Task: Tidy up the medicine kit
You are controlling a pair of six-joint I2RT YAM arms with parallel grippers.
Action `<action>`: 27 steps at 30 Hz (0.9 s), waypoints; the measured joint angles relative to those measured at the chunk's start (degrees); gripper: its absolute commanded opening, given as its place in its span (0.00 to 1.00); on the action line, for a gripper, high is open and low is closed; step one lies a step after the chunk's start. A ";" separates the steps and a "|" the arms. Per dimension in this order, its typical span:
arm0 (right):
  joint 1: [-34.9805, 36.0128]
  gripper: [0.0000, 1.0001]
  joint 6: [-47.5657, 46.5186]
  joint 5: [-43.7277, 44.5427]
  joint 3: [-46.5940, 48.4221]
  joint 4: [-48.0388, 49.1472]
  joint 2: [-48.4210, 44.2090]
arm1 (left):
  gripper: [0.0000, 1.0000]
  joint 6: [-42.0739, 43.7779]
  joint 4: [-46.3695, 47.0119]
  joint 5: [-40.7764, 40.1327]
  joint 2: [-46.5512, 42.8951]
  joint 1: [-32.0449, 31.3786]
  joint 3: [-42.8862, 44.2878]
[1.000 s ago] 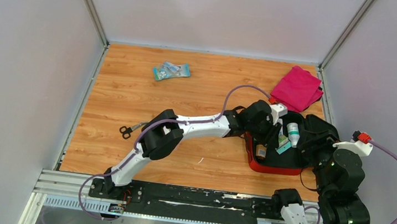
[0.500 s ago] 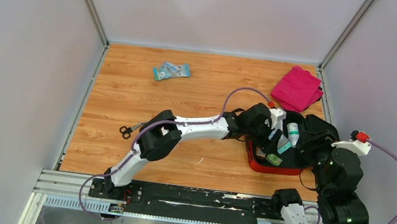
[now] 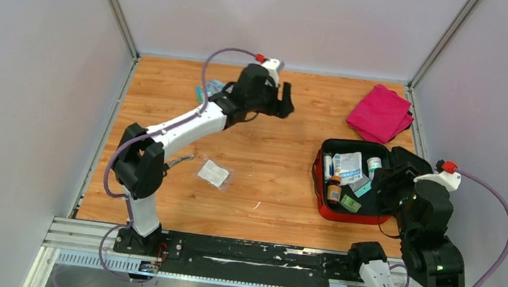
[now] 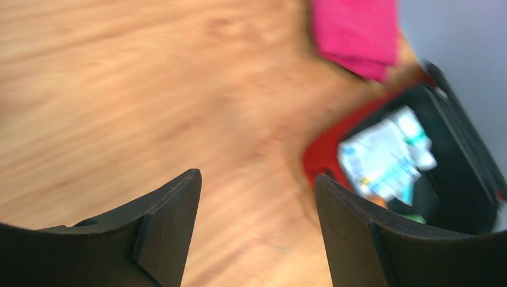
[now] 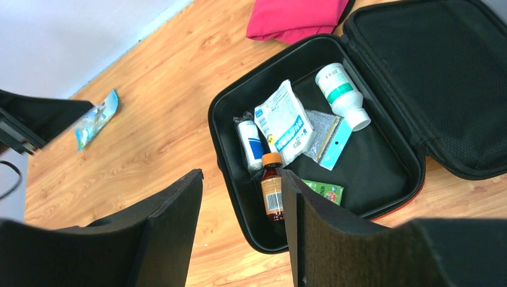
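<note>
- The medicine kit (image 3: 343,216) lies open on the bench (image 3: 271,159), right under the right pincer (image 5: 241,173) and well apart from the left pincer (image 3: 285,105), off to that one's right and nearer the arm bases
- Its lid (image 5: 436,78) is folded flat to the right of the right pincer, black mesh lining up, and it touches the tray along the hinge
- In the tray, ahead of the right pincer's tips: a white sachet (image 5: 286,122) in the middle, with a small blue and white roll (image 5: 250,143) just beside it on the left
- A brown bottle with an orange cap (image 5: 272,185) lies on its side between the two fingers in the wrist view, and a green box (image 5: 326,192) sits just right of it
- A silver pouch with a blue strip (image 5: 327,137) is tucked partly under the sachet, and a white bottle with a green band (image 5: 341,94) lies beyond it, near the hinge
- Right pincer: partly open, nothing between its fingers, hanging above the tray's near edge
- Left pincer: spread wide and holding nothing, up over the far part of the bench; its own view is blurred
- A magenta cloth (image 3: 381,114) lies folded just beyond the kit, to the right of the left pincer
- Teal packets (image 3: 210,89) lie just left of the left pincer, partly hidden by the arm
- A clear sachet with a white pad (image 3: 213,173) lies flat on the bench, well to the near side of the left pincer
</note>
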 measured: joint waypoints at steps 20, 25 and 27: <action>0.00 0.56 -0.48 -5.57 -1.53 0.50 5.81 | 0.86 -0.70 -13.22 -21.75 20.55 21.97 17.79; 0.00 0.56 -1.49 -5.99 -1.53 0.50 6.19 | 0.91 -0.28 -16.50 -26.91 24.35 22.58 23.63; 0.00 0.56 -1.68 -6.14 -1.53 0.50 6.40 | 0.91 -0.17 -17.31 -28.33 26.10 22.95 26.62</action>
